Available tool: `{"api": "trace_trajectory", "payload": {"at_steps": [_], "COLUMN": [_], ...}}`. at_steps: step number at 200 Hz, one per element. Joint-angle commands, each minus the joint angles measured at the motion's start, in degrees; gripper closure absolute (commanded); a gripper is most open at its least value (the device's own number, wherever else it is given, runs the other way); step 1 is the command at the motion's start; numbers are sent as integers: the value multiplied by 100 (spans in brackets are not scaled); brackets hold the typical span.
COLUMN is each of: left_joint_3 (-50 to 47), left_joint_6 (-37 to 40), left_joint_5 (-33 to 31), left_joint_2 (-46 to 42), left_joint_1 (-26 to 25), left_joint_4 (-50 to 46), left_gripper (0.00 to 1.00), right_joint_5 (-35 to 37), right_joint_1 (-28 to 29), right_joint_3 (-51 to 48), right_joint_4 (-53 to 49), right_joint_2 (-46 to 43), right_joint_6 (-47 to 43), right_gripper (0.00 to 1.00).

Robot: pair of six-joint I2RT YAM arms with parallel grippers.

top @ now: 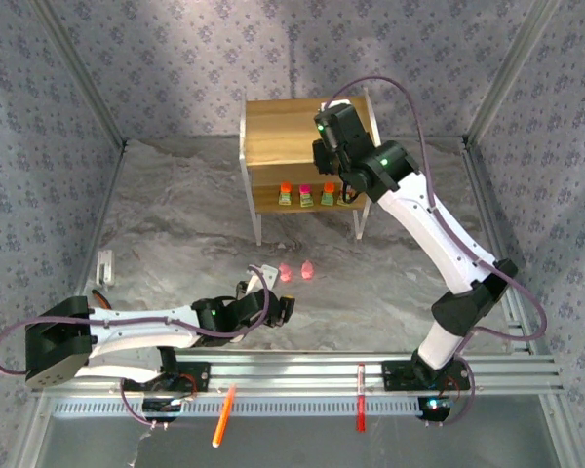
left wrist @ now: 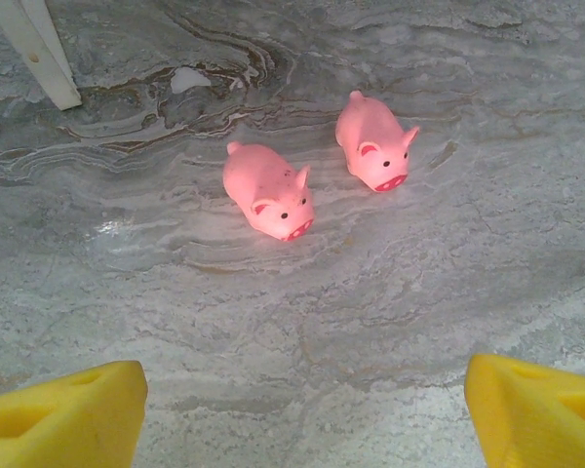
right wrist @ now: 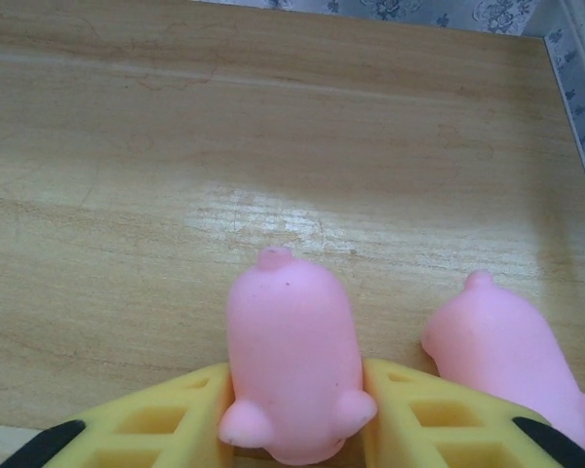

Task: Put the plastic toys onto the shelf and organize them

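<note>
The shelf (top: 291, 130) stands at the back, and its wooden top board (right wrist: 273, 146) fills the right wrist view. My right gripper (right wrist: 294, 414) is over that board, shut on a pink pig (right wrist: 291, 361) held between its yellow fingers (right wrist: 151, 429). A second pig (right wrist: 512, 356) lies on the board just to its right. Four blocky toys (top: 306, 194), at least three with orange or magenta tops, line the lower board. Two more pigs (left wrist: 268, 190) (left wrist: 375, 146) sit on the table in front of my left gripper (left wrist: 307, 419), which is open and apart from them with nothing between its fingers.
A white shelf leg (left wrist: 39, 49) stands beyond the table pigs at the left. An orange pen (top: 224, 414) and a red pen (top: 360, 409) lie on the front rail. A small white bracket (top: 104, 265) sits at the table's left edge.
</note>
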Motion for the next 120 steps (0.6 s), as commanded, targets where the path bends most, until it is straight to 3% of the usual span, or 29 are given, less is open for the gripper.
{"api": "trace_trajectory", "payload": {"at_steps": [1,120], "left_joint_3": [-21,16], "left_joint_6": [-35,-17], "left_joint_5": [-114,-145], "left_joint_2": [-78,-88], "left_joint_1": [27,27], "left_joint_4": [-62,-51], "left_gripper": [15,15], "right_joint_5": [-47,114], "right_joint_1": [-38,14], "right_joint_3": [189,312], "right_joint_4": [-74,-119], "right_joint_2": [69,-162], "right_joint_6": [-52,-96], "right_gripper": [59,55]}}
